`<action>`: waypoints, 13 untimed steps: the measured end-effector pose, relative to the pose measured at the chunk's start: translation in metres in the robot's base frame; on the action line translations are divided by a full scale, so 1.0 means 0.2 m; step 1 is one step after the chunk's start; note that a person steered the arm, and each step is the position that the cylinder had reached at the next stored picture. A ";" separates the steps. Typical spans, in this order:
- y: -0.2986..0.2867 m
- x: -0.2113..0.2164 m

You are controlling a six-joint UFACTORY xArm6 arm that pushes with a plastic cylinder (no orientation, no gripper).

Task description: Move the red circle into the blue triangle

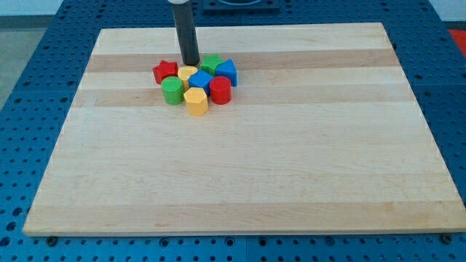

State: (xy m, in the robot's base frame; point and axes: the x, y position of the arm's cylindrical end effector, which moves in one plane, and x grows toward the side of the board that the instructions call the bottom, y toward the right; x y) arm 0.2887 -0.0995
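The red circle is a short red cylinder at the right of a tight cluster near the view's top centre. The blue triangle sits just above it at the cluster's upper right, touching or nearly touching it. My tip is at the cluster's top edge, just above the yellow heart, between the red star and the green block. The tip is left of the blue triangle and up-left of the red circle.
The cluster also holds a blue block in the middle, a green cylinder at lower left and a yellow block at the bottom. All lie on a wooden board over a blue perforated table.
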 end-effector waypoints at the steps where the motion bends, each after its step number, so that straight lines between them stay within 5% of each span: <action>1: 0.02 -0.06; 4: 1.08 0.06; 6: 0.86 0.70; 8: 0.54 0.71; 13: 0.37 0.68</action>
State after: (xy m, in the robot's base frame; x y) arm 0.4241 -0.0251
